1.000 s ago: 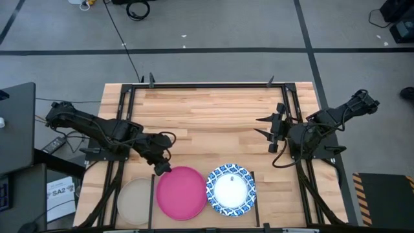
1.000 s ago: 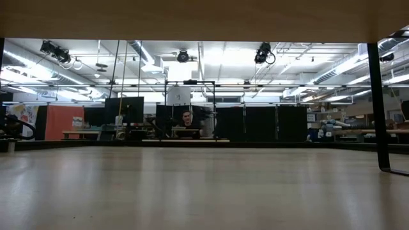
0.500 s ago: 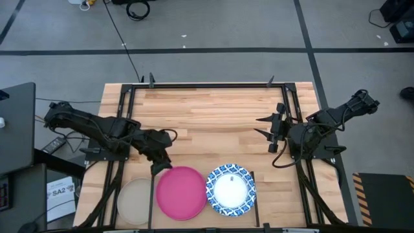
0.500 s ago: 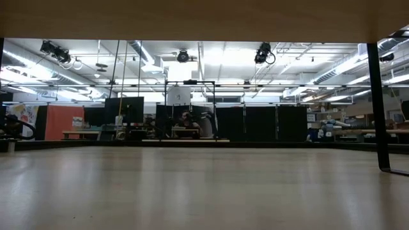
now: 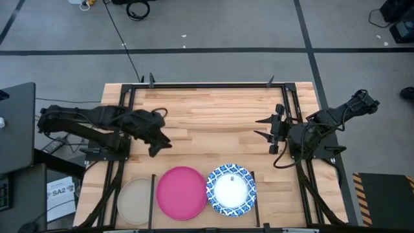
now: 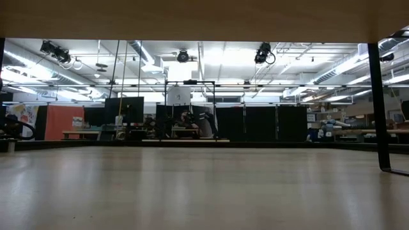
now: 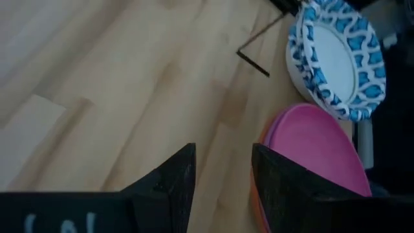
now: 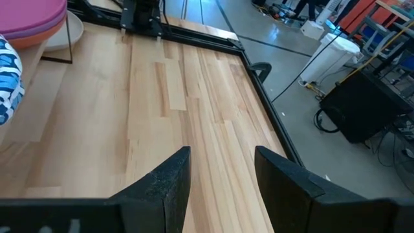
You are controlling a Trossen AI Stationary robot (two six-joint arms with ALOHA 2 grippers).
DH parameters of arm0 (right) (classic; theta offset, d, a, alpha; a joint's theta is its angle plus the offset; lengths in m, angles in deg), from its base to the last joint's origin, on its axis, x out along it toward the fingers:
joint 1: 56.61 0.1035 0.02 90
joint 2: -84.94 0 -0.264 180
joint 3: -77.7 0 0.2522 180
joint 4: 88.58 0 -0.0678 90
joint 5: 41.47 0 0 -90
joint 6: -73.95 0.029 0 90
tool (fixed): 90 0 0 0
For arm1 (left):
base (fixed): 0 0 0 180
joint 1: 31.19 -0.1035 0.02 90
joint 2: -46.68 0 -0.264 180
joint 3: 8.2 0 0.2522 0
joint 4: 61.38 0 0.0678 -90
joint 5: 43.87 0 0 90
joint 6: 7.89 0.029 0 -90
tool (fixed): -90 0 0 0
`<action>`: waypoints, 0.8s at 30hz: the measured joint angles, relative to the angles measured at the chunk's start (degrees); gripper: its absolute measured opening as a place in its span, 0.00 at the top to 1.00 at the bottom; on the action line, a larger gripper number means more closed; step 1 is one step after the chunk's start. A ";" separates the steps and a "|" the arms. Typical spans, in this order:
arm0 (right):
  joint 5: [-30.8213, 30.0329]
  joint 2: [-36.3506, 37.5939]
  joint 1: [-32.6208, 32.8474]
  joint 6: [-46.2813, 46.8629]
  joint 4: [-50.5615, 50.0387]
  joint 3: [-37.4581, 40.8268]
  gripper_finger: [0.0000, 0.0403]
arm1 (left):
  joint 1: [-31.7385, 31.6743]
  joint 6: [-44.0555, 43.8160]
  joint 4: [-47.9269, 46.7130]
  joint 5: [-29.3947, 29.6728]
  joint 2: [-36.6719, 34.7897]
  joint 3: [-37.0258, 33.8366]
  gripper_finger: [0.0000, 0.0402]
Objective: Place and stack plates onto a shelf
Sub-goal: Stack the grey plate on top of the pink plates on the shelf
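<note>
Three plate stacks lie in the shelf (image 5: 153, 194) bays at the table's near edge: a pale beige plate (image 5: 134, 200), a magenta plate (image 5: 182, 193) and a blue-rimmed white plate (image 5: 231, 189). The left wrist view shows the magenta plate (image 7: 317, 149) lying on an orange one (image 7: 257, 206), with the blue-rimmed plate (image 7: 336, 58) beyond. My left gripper (image 5: 158, 145) (image 7: 223, 188) hangs open above bare wood, far-left of the magenta plate. My right gripper (image 5: 259, 127) (image 8: 220, 175) waits open at the table's right side, pointing left.
Thin black bars (image 5: 255, 193) divide the bays, and a black frame (image 5: 207, 85) runs around the table. The wood in the table's middle (image 5: 213, 123) is bare. In the low view a person (image 6: 186, 121) stands far off in the room.
My left gripper has drawn back from the magenta plate's far-left rim, rising and going toward the table's far-left, with its wrist rolling. It stays open. The magenta plate lies where it was.
</note>
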 joint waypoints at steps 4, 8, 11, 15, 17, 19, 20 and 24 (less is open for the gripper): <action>0.02 0.00 0.00 0.00 -0.02 0.00 0.56 | -2.81 0.00 -2.48 0.15 -3.48 0.00 0.61; 0.02 0.00 0.00 0.21 0.00 0.00 0.56 | -4.83 -0.02 -7.74 2.33 -6.78 0.02 0.61; 0.04 0.00 0.00 1.10 0.02 0.00 0.56 | -5.65 -0.11 -13.04 4.44 -8.97 0.02 0.61; 0.04 0.00 0.00 1.66 0.02 0.00 0.56 | -5.84 -0.48 -19.20 6.48 -11.23 0.02 0.61; 0.04 0.00 0.00 1.66 0.02 0.00 0.56 | -5.83 -0.79 -21.72 6.74 -11.77 0.02 0.61; 0.04 0.00 0.00 1.66 0.02 0.00 0.56 | -5.81 -0.79 -24.01 6.80 -12.01 0.02 0.61; 0.05 0.00 0.00 1.66 0.02 0.00 0.56 | -5.76 -0.82 -25.05 6.80 -12.03 0.02 0.61; 0.07 0.00 0.00 1.69 0.02 0.00 0.56 | -5.75 -2.00 -28.17 6.87 -11.97 0.02 0.61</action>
